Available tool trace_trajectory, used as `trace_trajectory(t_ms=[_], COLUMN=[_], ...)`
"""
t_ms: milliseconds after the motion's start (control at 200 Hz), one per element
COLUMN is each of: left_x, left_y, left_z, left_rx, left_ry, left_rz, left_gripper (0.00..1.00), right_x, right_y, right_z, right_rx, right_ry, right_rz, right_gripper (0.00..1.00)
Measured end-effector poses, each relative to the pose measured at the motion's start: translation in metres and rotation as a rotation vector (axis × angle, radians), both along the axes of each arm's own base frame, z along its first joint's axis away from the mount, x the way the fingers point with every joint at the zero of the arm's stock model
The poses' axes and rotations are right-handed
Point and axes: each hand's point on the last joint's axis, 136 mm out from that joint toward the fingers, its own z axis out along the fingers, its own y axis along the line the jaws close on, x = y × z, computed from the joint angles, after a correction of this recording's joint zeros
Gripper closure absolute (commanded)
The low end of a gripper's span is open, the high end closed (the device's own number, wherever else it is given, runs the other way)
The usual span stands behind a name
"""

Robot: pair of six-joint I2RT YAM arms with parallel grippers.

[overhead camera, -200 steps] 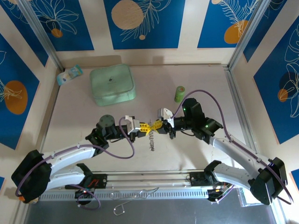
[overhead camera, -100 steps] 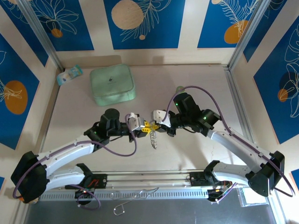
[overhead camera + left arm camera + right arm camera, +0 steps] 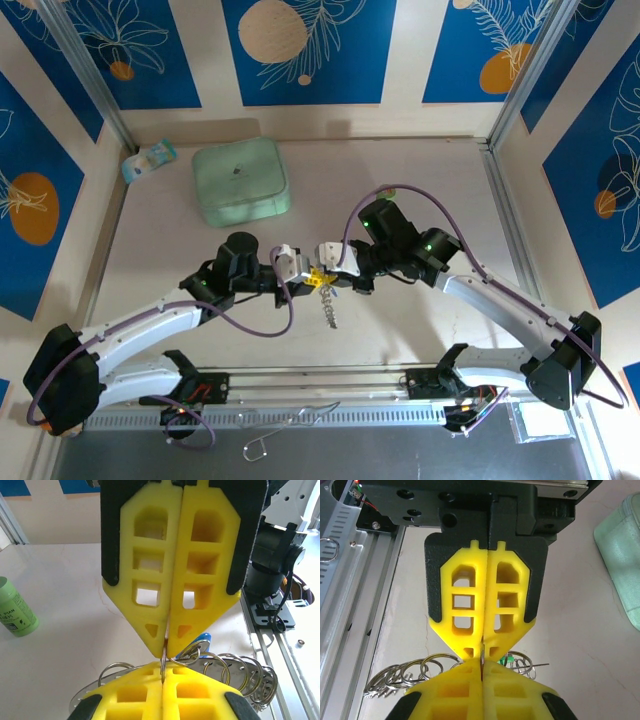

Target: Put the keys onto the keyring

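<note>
My left gripper and right gripper meet tip to tip above the middle of the table. Each is shut on the thin edge of a small metal ring, seen between the left gripper tips and between the right gripper tips. That ring belongs to the keyring, a silvery bunch of loops hanging below the fingers and trailing toward the near edge. A blue key head shows behind the loops. A green key head sits among small rings beside my right fingertips.
A mint-green square case lies at the back left, its corner also in the right wrist view. A green cylinder stands on the table. A small packet lies in the far left corner. The metal rail runs along the near edge.
Both grippers have stayed nearly in place with the keyring between them. The right arm has swung in front of the green cylinder. The hanging loops are in about the same place.
</note>
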Motion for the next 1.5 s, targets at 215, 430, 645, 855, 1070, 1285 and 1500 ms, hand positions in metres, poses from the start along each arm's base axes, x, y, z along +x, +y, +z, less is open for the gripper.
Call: trace_trajectory(t_ms=[215, 430, 645, 855, 1070, 1285, 1500], left_x=[0.002, 0.001, 0.006, 0.009, 0.009, 0.009, 0.008], left_y=[-0.001, 0.001, 0.001, 0.002, 0.002, 0.002, 0.002], left_z=[0.004, 0.002, 0.011, 0.013, 0.015, 0.015, 0.015], left_rx=[-0.057, -0.115, -0.16, -0.169, -0.174, -0.176, -0.179], left_ry=[-0.037, -0.059, -0.088, -0.091, -0.091, -0.087, -0.09], left_rz=[0.014, 0.027, 0.054, 0.071, 0.071, 0.072, 0.071], left_gripper=[1.0, 1.0, 1.0, 1.0, 1.0, 1.0, 1.0], right_x=[0.012, 0.005, 0.0, -0.007, -0.005, 0.003, 0.009], right_y=[-0.025, -0.02, -0.018, -0.018, -0.012, -0.012, -0.015], right_z=[0.011, 0.014, 0.01, -0.005, -0.006, -0.013, -0.024], right_rx=[0.185, 0.284, 0.299, 0.275, 0.27, 0.244, 0.196], right_ry=[0.081, 0.168, 0.234, 0.259, 0.238, 0.207, 0.195], right_rz=[-0.151, -0.146, -0.139, -0.139, -0.136, -0.165, -0.187], right_gripper=[0.63, 0.64, 0.64, 0.64, 0.78, 1.0, 1.0])
